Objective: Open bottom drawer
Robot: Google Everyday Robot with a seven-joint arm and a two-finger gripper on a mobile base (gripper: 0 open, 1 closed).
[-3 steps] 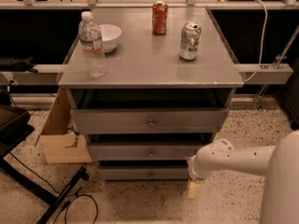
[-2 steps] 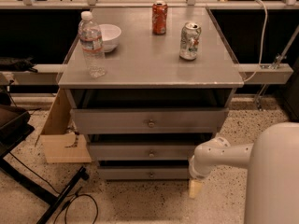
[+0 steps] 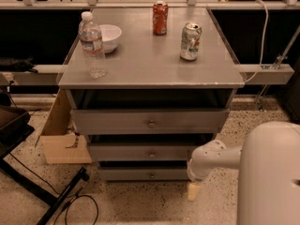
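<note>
Bulkier now on the right, the white arm housing (image 3: pixel 269 172) fills more of the near right corner than it did a moment ago. Its rounded joint (image 3: pixel 206 159) has slid a touch left toward the drawers, while the tool (image 3: pixel 193 191) hardly shifts.

Camera view, and we're looking down on the grey drawer stack. The tool hangs low, a pale tip pointing at the speckled floor (image 3: pixel 140 205), just off the right end of the bottom drawer (image 3: pixel 136 174) and apart from its small round knob (image 3: pixel 151 175). Spread or pressed together? Cannot tell from here.

That bottom drawer is the lowest and slimmest front, tucked under the middle drawer (image 3: pixel 140 152), and it looks pushed in. Above both sits the top drawer (image 3: pixel 117 122), the widest front, with a dark gap over it.

Up on the surface (image 3: pixel 150 67), a clear water bottle (image 3: pixel 92 46) stands upright near the left edge, with a white bowl (image 3: pixel 110 34) just behind it. A red can (image 3: pixel 160 18) stands upright at the far side, and a silver-green can (image 3: pixel 190 42) stands upright to the right, well apart from the bottle.

Left of the drawers, a cardboard box (image 3: pixel 58 144) sits right beside them, and nearer still a black stand leg (image 3: pixel 61 196) and a loose cable (image 3: pixel 79 210) cross the floor. Far right, a white cord (image 3: pixel 263 36) droops down to a rail (image 3: pixel 267 73).
</note>
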